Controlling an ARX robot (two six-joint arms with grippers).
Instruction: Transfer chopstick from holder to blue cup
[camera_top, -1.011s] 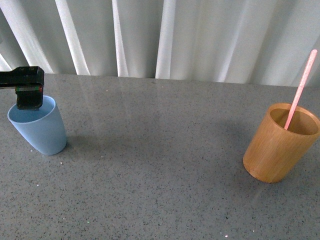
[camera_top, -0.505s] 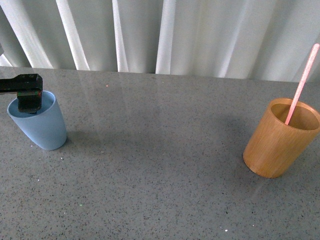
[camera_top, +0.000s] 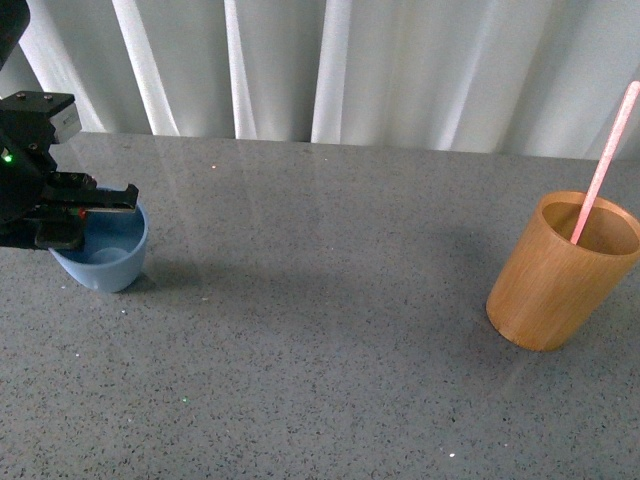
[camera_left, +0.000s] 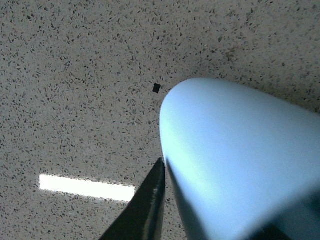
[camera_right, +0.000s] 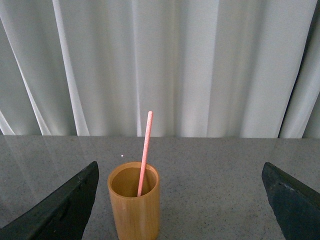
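Observation:
The light blue cup (camera_top: 108, 255) is at the far left of the grey table, tilted, with my left gripper (camera_top: 75, 215) shut on its rim. In the left wrist view the cup (camera_left: 235, 165) fills the lower right of the frame beside one dark finger (camera_left: 145, 205). The orange-brown wooden holder (camera_top: 560, 285) stands at the right with the pink-red chopstick (camera_top: 605, 165) leaning out of it. In the right wrist view the holder (camera_right: 134, 205) and chopstick (camera_right: 144, 150) stand ahead, nearer one of the two wide-apart fingers (camera_right: 60, 210). My right gripper (camera_right: 180, 205) is open and empty.
White curtains (camera_top: 330, 70) hang behind the table's far edge. The grey speckled tabletop (camera_top: 320, 300) stretches between the cup and the holder.
My left arm has come further into the front view and the blue cup has tipped and shifted slightly right. The holder and chopstick have not moved.

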